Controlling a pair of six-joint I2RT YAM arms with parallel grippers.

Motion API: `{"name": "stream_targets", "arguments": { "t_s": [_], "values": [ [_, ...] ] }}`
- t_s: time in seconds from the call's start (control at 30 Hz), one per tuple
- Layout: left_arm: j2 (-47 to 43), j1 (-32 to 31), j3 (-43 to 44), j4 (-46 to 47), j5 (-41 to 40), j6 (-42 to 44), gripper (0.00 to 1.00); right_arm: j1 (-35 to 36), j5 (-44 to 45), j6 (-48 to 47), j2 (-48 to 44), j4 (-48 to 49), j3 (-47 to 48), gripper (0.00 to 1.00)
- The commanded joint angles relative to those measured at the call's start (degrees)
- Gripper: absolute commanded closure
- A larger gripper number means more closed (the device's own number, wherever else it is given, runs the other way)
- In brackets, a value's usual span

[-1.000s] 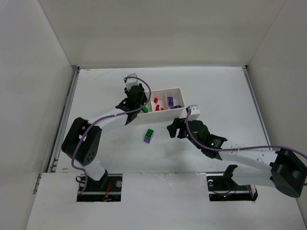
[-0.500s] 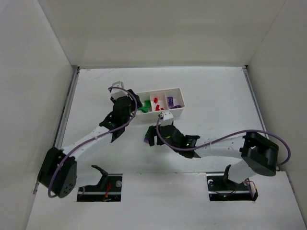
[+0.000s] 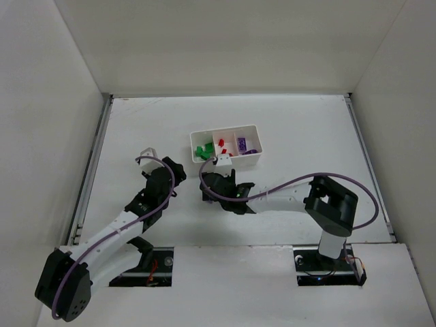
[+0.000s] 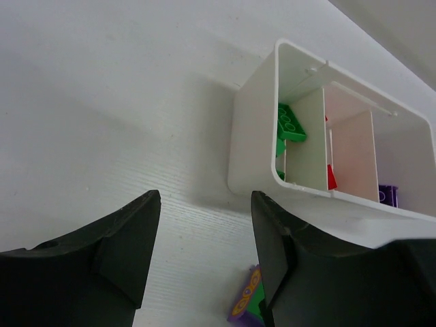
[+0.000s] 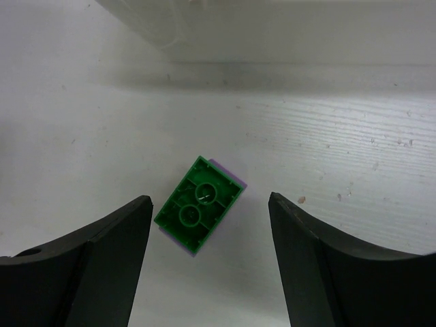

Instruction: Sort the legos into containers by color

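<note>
A green brick stuck on a purple brick (image 5: 199, 204) lies flat on the table in front of the white tray (image 3: 193, 141). My right gripper (image 5: 208, 199) is open and straddles this stack, its fingers apart from it on both sides. In the top view the right gripper (image 3: 207, 186) hides the stack. My left gripper (image 3: 176, 167) is open and empty, left of the tray; its wrist view shows the stack's edge (image 4: 248, 308). The tray holds green legos (image 3: 202, 150) in the left compartment, red (image 3: 223, 144) in the middle and purple (image 3: 242, 144) in the right.
The tray's near wall (image 5: 272, 34) stands just beyond the stack. In the left wrist view the tray's left end (image 4: 252, 136) is close ahead. White enclosure walls (image 3: 61, 102) ring the table.
My left arm has pulled back from the tray toward the near left. My right gripper has swung left and now sits over the green and purple stack.
</note>
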Motion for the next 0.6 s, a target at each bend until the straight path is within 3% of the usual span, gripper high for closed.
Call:
{"name": "stream_targets", "arguments": {
  "t_s": [0.0,0.4,0.57],
  "values": [
    [-0.9,-0.2,-2.0,0.8,-0.8,-1.6,0.47,0.7,2.3,2.2,0.9,-4.1,4.4,0.27],
    [-1.5,-0.2,-6.3,3.0,0.7,-2.6,0.47,0.0,-1.8,5.0,4.4,-7.2,6.8,0.39],
    [-1.8,-0.2,-6.5,2.9,2.7,-3.6,0.47,0.1,-1.1,5.5,3.8,-7.4,6.6,0.55]
  ]
}}
